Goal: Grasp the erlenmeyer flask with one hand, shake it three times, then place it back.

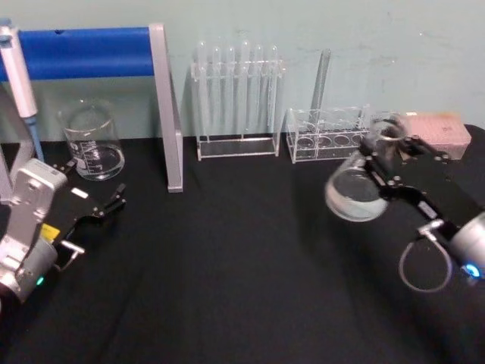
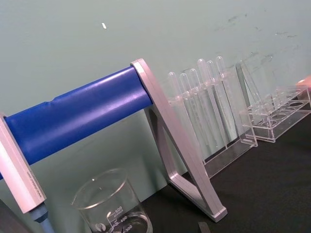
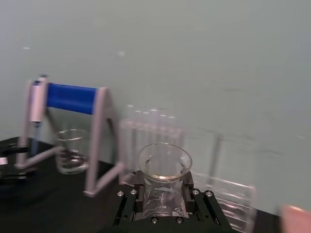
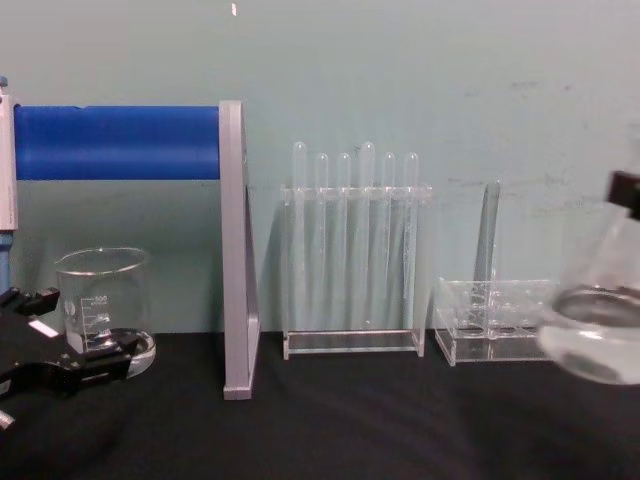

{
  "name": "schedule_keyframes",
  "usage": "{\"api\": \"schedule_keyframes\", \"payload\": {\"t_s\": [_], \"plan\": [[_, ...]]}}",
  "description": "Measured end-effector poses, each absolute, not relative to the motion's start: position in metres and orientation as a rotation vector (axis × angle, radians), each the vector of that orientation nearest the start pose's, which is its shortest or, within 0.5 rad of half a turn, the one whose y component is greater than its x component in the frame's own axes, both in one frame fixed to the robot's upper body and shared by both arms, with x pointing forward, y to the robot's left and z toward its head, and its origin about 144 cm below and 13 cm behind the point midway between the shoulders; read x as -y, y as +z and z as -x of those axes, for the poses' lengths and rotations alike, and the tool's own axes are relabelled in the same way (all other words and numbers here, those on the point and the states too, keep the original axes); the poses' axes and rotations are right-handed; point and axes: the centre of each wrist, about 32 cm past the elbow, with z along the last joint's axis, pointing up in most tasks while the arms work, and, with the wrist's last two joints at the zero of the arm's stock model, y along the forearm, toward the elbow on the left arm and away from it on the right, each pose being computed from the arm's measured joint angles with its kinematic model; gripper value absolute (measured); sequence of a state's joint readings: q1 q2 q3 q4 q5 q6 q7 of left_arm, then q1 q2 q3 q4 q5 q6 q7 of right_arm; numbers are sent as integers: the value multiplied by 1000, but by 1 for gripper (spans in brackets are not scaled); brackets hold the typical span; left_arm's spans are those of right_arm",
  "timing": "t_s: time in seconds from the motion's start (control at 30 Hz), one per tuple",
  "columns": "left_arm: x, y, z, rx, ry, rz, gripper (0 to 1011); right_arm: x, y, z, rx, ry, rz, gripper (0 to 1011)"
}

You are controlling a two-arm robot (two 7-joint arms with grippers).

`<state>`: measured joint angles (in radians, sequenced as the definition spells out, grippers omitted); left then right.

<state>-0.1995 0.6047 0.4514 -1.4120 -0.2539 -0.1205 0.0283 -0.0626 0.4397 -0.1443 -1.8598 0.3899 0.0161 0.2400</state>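
Glass erlenmeyer flask (image 1: 355, 191) clamped at the neck by right gripper (image 1: 383, 148), lifted off black tabletop (image 1: 242, 273) near its right edge. Bare cloth leftward. Low rack (image 1: 327, 138) with 1 tube just behind. Left gripper (image 1: 98, 216) parked, spread wide, beside beaker (image 1: 92, 142).

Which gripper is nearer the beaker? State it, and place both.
Left. The left gripper lies open just in front of the beaker, on the robot's side. The right gripper is far off across the table, shut on the flask.

Black table (image 1: 242, 296): beaker (image 1: 92, 144), stand (image 1: 171, 144), tall rack (image 1: 236, 106), low rack (image 1: 327, 138)
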Motion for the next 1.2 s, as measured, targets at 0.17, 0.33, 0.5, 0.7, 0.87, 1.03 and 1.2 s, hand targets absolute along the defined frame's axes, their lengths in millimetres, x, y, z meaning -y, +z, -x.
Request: {"api": "schedule_keyframes", "payload": {"t_s": [0.17, 0.33, 0.5, 0.7, 0.87, 1.03, 1.2], "plan": [[-310, 1140, -489, 285, 1248, -304, 1001, 256, 1214, -443, 112, -956, -65, 449], [-310, 1140, -489, 285, 1248, -304, 1001, 231, 1213, -452, 101, -793, -60, 449], [-310, 1140, -489, 285, 1248, -305, 1001, 206, 1211, -459, 90, -629, -55, 449], [-310, 1140, -489, 285, 1248, -304, 1001, 189, 1210, -463, 81, -529, -54, 449], [-310, 1140, -489, 285, 1248, -304, 1001, 184, 1210, -464, 77, -513, -54, 449], [-310, 1140, -489, 285, 1248, -304, 1001, 191, 1210, -464, 76, -567, -60, 449], [-310, 1140, -489, 285, 1248, -304, 1001, 210, 1211, -462, 88, -690, -72, 449]]}}
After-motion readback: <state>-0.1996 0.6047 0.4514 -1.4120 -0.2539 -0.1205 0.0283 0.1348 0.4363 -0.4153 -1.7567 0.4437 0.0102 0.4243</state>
